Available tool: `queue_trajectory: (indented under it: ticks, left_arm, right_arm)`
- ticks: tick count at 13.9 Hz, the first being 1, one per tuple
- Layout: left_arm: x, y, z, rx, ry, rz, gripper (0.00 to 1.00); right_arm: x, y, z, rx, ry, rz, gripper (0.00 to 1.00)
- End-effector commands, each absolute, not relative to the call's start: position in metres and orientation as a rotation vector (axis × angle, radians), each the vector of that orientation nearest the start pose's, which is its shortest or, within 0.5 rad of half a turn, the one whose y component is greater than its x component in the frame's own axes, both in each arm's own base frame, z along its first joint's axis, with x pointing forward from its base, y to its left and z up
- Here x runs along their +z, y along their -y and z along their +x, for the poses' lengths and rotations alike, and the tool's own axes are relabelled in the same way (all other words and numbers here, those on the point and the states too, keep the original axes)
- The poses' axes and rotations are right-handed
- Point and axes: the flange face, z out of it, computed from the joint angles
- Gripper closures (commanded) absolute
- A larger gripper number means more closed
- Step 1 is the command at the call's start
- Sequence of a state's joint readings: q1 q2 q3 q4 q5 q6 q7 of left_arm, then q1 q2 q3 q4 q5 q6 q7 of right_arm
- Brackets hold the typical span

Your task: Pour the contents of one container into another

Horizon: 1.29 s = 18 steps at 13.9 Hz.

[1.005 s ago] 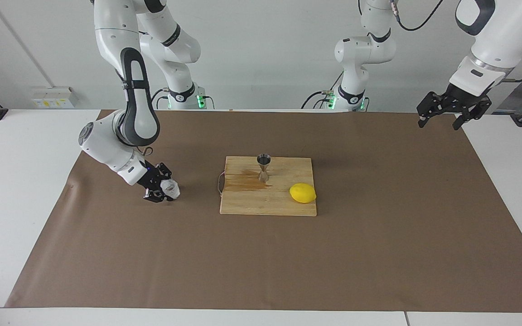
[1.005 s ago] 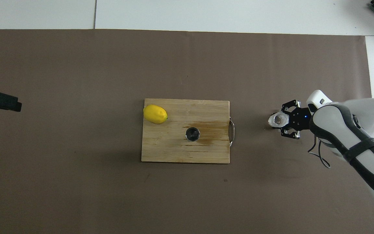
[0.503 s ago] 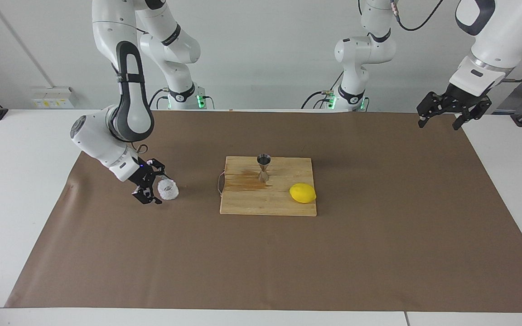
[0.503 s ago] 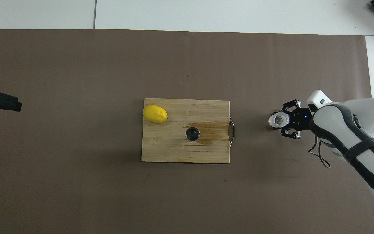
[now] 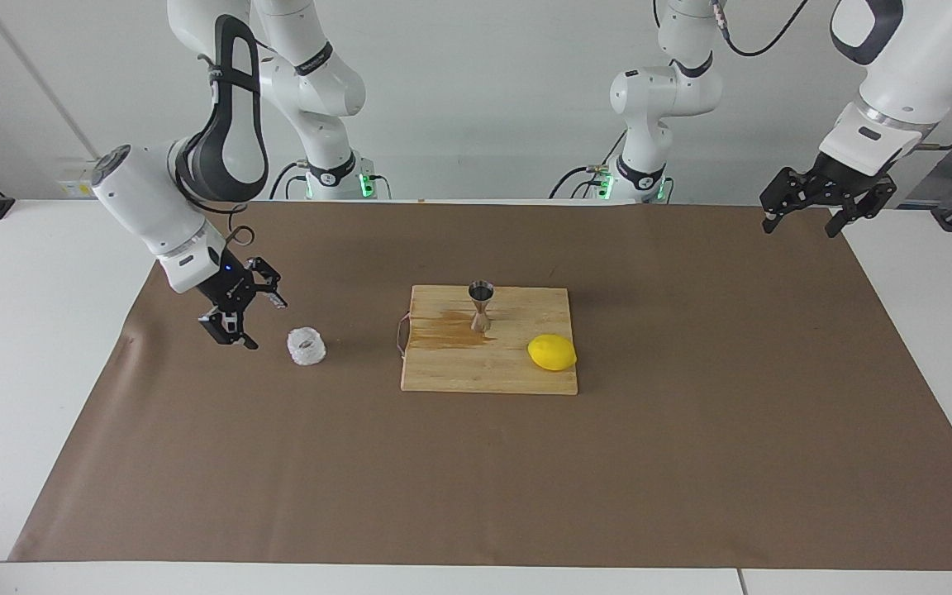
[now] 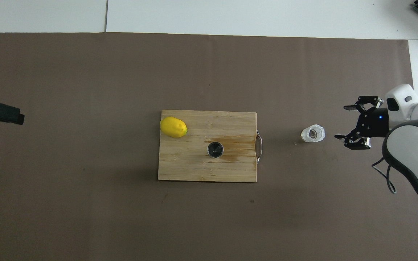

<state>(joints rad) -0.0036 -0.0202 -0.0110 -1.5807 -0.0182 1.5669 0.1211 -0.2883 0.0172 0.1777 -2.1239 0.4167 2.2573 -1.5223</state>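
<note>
The glass cup (image 5: 307, 346) is seen standing upright on the brown paper of the bench (image 5: 476, 463), free of any grip. The right pincer (image 5: 246, 318) is found just beside it, toward the right arm's end of the bench and raised a little, its fingers spread wide and nothing held between them. From that pincer the cup lies toward the cutting board (image 5: 488, 351), so any fresh grasp would have to be made by a short reach back that way. The cup is squat and round (no long axis to speak of), mouth up, so it could likely be taken from any side.

The steel jigger (image 5: 481, 305) is seen upright on the board, well apart from the cup, with a lemon (image 5: 552, 352) beside it and a wet stain on the wood. The pour looks already made.

The left pincer (image 5: 806, 216) is held waiting, open and empty, high over the left arm's end of the bench; the right arm is plainly the nearer one to the cup.

No brand, label or writing can be read on anything.
</note>
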Motion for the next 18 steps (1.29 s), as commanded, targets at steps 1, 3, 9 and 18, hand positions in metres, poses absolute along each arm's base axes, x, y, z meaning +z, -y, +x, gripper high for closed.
queue_trajectory:
  ticks: [1,3,9,18]
  left_arm:
    - [0.631,0.008,0.539,-0.006,-0.218,-3.148,0.00]
    - [0.631,0.008,0.539,-0.006,-0.218,-3.148,0.00]
    - [0.631,0.008,0.539,-0.006,-0.218,-3.148,0.00]
    - [0.631,0.008,0.539,-0.006,-0.218,-3.148,0.00]
  right_arm:
    - [0.456,0.024,0.549,-0.387,1.418,-2.680,0.00]
    - [0.477,-0.001,0.552,-0.367,1.163,-2.820,0.00]
    - [0.551,-0.041,0.575,-0.254,0.286,-3.081,0.00]
    - [0.602,-0.060,0.566,-0.108,-0.150,-3.153,0.00]
